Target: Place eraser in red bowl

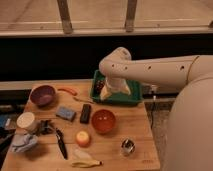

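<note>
Jaws: at the tip of the arm (150, 67), high over the green tray (131, 96) in the upper middle of the frame. They are spread.
Green tray: at the far edge of the desk (137, 127), with something dark at its left end that is too small to name.
Eraser (86, 113): lies flat on the desk at mid-frame, below and left of the jaws, with its long side running up and down the frame.
Red bowl (103, 121): upright, just right of the eraser. I cannot tell whether the two touch.
Sponge (65, 113): just left of the eraser.
Handling: probably a light, stiff, slim block that will not crush. It sits low, so the jaws would have to come down almost to the wood.
Where to hold: across the narrow width at mid-length, from above, so it hangs level. The bowl and sponge leave little room on either side.
Fit: it looks about as long as the bowl is wide, so it may end up propped on the rim.
Further out: purple bowl (42, 94) at upper left, knife (61, 145) at lower left.
</note>
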`<state>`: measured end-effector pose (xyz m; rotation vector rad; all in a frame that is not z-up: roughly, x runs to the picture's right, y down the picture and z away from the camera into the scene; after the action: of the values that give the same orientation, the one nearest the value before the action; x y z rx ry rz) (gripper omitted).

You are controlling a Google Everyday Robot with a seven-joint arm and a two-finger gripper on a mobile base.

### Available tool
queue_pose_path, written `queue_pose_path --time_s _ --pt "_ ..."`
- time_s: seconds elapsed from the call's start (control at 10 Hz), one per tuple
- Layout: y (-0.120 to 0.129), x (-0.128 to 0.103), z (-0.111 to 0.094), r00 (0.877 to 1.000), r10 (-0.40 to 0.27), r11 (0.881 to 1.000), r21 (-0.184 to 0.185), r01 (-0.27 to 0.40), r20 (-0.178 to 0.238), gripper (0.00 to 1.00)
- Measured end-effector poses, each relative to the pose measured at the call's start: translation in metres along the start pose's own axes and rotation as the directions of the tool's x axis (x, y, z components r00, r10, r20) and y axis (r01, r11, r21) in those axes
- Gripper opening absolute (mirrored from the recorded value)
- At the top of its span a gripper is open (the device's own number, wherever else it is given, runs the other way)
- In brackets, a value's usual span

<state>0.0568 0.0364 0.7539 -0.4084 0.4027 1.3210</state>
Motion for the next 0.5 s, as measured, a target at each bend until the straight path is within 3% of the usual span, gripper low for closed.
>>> queue_pose_path --time_s 0.5 --pt "0.0005 -0.0003 -0.0003 1.000 -0.007 1.000 0.004 0.007 0.004 0.80"
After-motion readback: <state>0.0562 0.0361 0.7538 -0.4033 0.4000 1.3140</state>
